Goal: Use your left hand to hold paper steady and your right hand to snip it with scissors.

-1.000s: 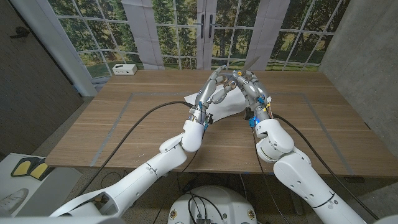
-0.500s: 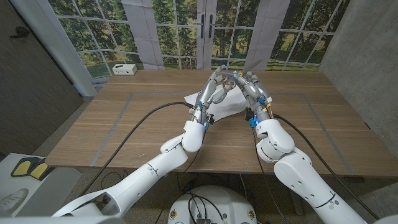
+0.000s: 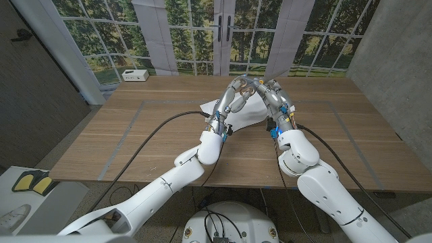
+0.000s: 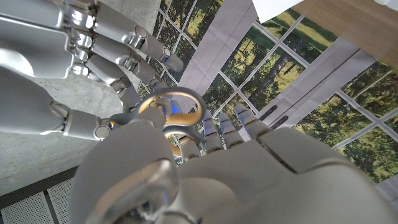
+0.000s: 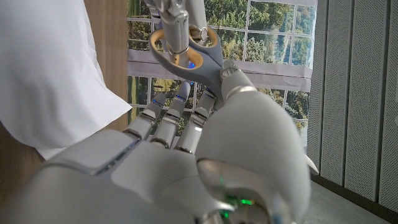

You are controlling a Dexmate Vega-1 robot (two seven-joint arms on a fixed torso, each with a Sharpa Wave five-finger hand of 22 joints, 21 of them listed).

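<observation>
We see scissors raised between both hands | right hand grips the scissors near the pivot, fingers curled | left hand fingers touch the handles, hold unclear | paper lies on worktop beneath the hands

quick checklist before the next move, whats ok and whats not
1. Scissors off the table, at the right robot hand: ok.
2. Right robot hand alone has the scissors: not ok, left robot hand fingers are at the handle loops.
3. Left robot hand holding the paper steady: not ok, paper lies on the table beneath both hands.
4. Blades open: cannot tell.
5. Paper uncut: cannot tell.
</observation>
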